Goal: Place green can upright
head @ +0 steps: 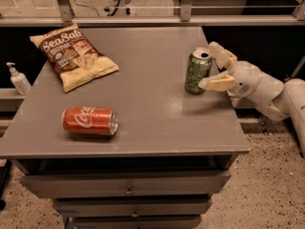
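The green can [197, 72] stands upright on the grey table [143, 80], near its right edge, silver top up. My gripper [209, 66] reaches in from the right and sits just to the right of the can. Its two pale fingers are spread apart, one finger [220, 54] behind the can's top and the other lower and nearer the front. The tips lie close beside the can and do not clamp it. The gripper holds nothing.
A red Coca-Cola can [89, 121] lies on its side at the front left. A bag of Sea Salt chips [72, 55] lies at the back left. A pump bottle [19, 79] stands on a lower ledge left of the table. Drawers [128, 189] are below the tabletop.
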Controlling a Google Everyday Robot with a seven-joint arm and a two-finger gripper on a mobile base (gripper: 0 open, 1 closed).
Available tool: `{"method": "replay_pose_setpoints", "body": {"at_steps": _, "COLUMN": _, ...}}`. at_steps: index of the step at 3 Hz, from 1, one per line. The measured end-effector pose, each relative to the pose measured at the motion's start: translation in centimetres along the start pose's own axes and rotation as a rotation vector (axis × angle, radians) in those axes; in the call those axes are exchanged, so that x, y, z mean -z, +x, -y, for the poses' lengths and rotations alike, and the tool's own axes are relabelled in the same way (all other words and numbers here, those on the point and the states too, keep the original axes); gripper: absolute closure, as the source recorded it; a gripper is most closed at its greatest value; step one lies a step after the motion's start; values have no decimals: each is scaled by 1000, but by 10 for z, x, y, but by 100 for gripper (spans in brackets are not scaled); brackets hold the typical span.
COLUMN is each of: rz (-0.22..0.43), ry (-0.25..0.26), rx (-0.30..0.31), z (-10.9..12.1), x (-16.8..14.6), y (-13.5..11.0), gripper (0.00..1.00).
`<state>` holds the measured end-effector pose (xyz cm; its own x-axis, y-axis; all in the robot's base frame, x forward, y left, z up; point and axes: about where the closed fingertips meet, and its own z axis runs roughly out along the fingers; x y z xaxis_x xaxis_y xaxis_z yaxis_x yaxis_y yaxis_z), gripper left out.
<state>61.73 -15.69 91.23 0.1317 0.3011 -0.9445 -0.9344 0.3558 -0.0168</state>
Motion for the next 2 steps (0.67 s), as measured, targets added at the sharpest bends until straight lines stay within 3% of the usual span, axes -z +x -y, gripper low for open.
{"method": "replay_pose_setpoints", "body": {"at_steps": 1, "rz": -71, "ry": 4, "rx": 8, "z": 7, "x": 12, "y": -18, "gripper": 0}}
{"method": "replay_pose_setpoints", "body": {"at_steps": 2, "rz": -201, "ry": -16, "rx": 38, "z": 16, "x": 16, "y": -54, "gripper": 0}}
